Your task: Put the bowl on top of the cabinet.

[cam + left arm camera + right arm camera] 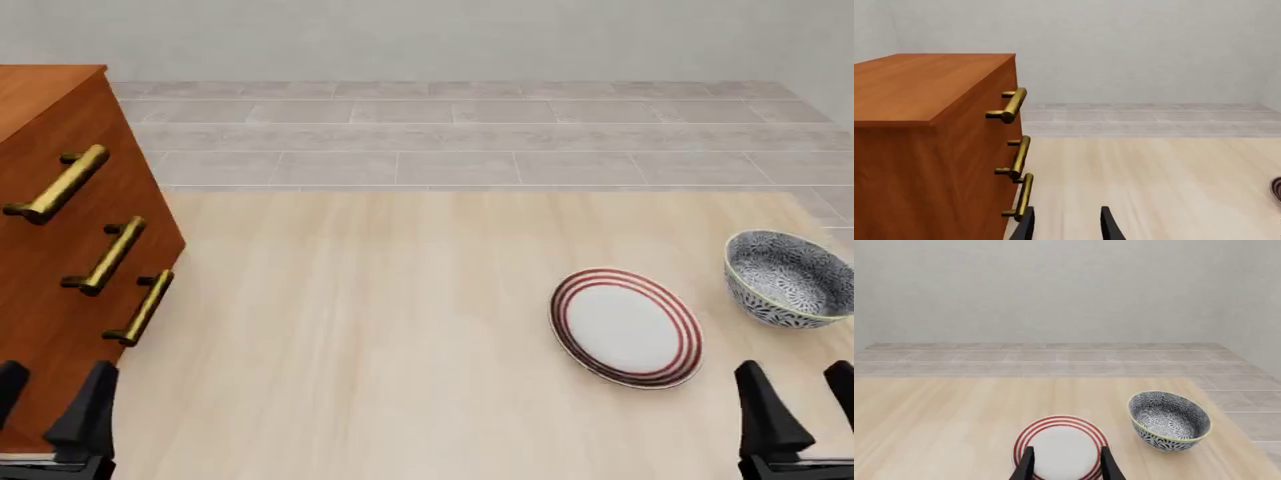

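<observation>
Nearest the front camera, both claws sit low at the near edge of the bench: the left claw beside the cabinet's lower front corner, the right claw just short of the crockery. Each claw is spread and holds nothing; the wrist views show clear gaps between the dark fingers. The bowl stands upright on the bench at the far right, mouth up, just beside the white plate with red rings but apart from it. The cabinet occupies the far left, well apart from the bowl, its three brass bar handles facing the open bench; its flat wooden top is seen in the left wrist view. Nothing has been lifted yet, so the task stands at its start. Handling assessment: the bowl appears to be glazed ceramic, therefore rigid, moderately heavy for its size, smooth and prone to slip, and liable to chip if knocked or dropped. Recommended hold: pinch the thin pale rim with one finger inside the wall and one outside, on the side nearest the right claw. The bowl lies on the right arm's side, while the cabinet stands on the left arm's side.
</observation>
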### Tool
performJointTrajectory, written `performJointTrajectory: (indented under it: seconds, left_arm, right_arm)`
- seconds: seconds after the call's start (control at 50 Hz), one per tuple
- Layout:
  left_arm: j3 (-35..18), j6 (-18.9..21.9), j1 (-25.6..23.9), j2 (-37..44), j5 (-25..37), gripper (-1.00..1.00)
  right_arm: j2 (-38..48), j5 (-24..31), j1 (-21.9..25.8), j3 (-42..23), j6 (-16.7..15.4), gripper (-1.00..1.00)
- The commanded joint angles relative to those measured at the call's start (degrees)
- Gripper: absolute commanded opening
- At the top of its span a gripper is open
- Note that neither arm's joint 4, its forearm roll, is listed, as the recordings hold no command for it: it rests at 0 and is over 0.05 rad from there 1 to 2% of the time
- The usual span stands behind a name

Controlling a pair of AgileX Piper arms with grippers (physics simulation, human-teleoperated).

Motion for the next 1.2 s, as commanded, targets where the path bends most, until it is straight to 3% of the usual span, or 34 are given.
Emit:
performJointTrajectory:
  seconds: [0.02,0.28,0.32,0.48,0.7,0.94,0.98,1.0,1.06,1.12,1.2]
  left_arm:
    - [-0.2,-0.1,0.1,0.1,0.0,1.0]
    - [-0.3,0.4,-0.3,0.0,0.0,1.0]
    - [-0.2,0.8,-0.5,0.1,0.1,1.0]
    - [-0.2,0.7,-0.5,0.2,0.2,1.0]
    - [-0.1,1.0,-0.5,0.5,0.1,1.0]
    - [-0.1,1.1,-0.6,0.4,0.1,1.0]
    - [-0.1,1.0,-0.7,0.4,0.1,1.0]
    - [0.0,1.0,-0.6,0.5,0.1,1.0]
    - [-0.1,0.8,-0.5,0.6,0.0,1.0]
    - [-0.1,1.0,-0.7,0.4,0.1,1.0]
    - [0.0,1.0,-0.7,0.5,0.2,1.0]
  right_arm:
    - [1.6,-1.2,0.0,-0.2,0.2,1.0]
    - [5.1,-4.0,-0.1,-0.1,0.8,1.0]
    - [5.7,-4.2,-0.4,-0.1,2.1,1.0]
    - [10.4,-6.3,0.0,-1.0,1.3,1.0]
    - [9.6,2.7,0.5,-8.6,0.2,1.0]
    - [15.5,6.1,-2.1,-15.9,-1.2,1.0]
    - [16.5,6.2,-2.4,-16.5,-1.9,1.0]
    - [19.5,6.1,-3.4,-17.3,-4.5,1.0]
    - [19.7,6.7,-4.5,-18.9,-1.7,1.0]
    - [21.6,7.8,-5.7,-21.4,-4.3,1.0]
    - [22.9,9.2,-5.9,-24.0,-3.3,1.0]
